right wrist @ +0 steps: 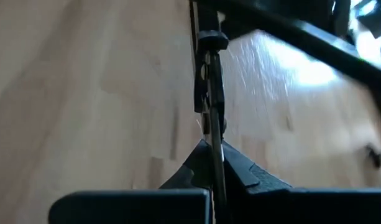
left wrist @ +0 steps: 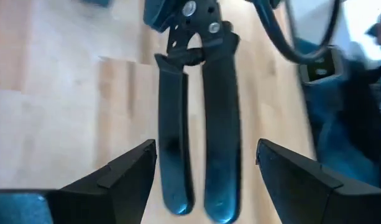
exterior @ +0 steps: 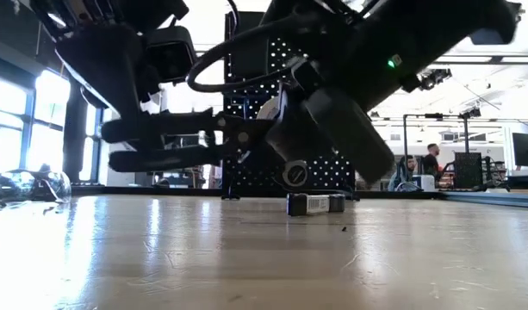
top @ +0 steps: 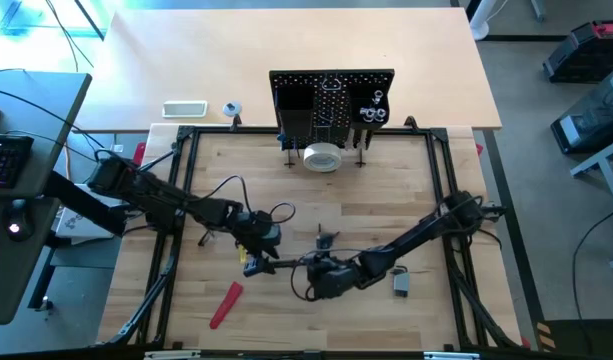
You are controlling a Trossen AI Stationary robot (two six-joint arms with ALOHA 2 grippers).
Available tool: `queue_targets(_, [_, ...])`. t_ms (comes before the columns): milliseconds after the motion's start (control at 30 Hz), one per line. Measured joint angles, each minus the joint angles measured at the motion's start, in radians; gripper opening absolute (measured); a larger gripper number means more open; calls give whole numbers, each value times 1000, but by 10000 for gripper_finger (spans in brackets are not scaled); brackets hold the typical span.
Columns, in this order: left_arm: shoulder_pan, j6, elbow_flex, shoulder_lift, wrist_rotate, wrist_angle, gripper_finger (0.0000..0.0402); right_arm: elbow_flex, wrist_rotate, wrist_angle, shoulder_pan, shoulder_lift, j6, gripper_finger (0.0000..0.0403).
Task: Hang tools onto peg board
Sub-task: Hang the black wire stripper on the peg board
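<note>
Pliers [left wrist: 222,124] with dark blue handles hung above the table [top: 386,200] in the lower middle of the high view, between the two arms. The left tool [left wrist: 206,149] had its two fingers [left wrist: 125,168] spread well apart, one on either side of the handles, with a gap showing on both sides in the left wrist view. The right tool [right wrist: 213,149] was clamped together on the metal head end of the pliers, which showed edge-on between its fingers in the right wrist view. In the high view the left arm reached in from the left edge and the right arm from the right, and they met just below the centre of the frame.

The peg board [top: 331,100] stood upright at the upper middle of the high view, at the far edge of the table, with a few small items hanging on it. A white tape roll [top: 322,157] hung on its front, well above the table. A red-handled tool [top: 226,303] lay at the lower left, well apart from both arms. A small grey object [top: 401,284] sat at the lower right, near the right arm.
</note>
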Motion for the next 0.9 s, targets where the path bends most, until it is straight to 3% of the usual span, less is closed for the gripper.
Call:
queue_targets(300, [-95,113,0,-42,-363,-23,269,10,-69,-100,-30,-22,83,0])
queue_targets(700, [-120,120,0,6,-435,0,265,133,-86,-289,-43,-23,102,0])
queue_targets(900, [-120,149,0,6,-462,24,227,152,-108,-338,-45,-23,132,0])
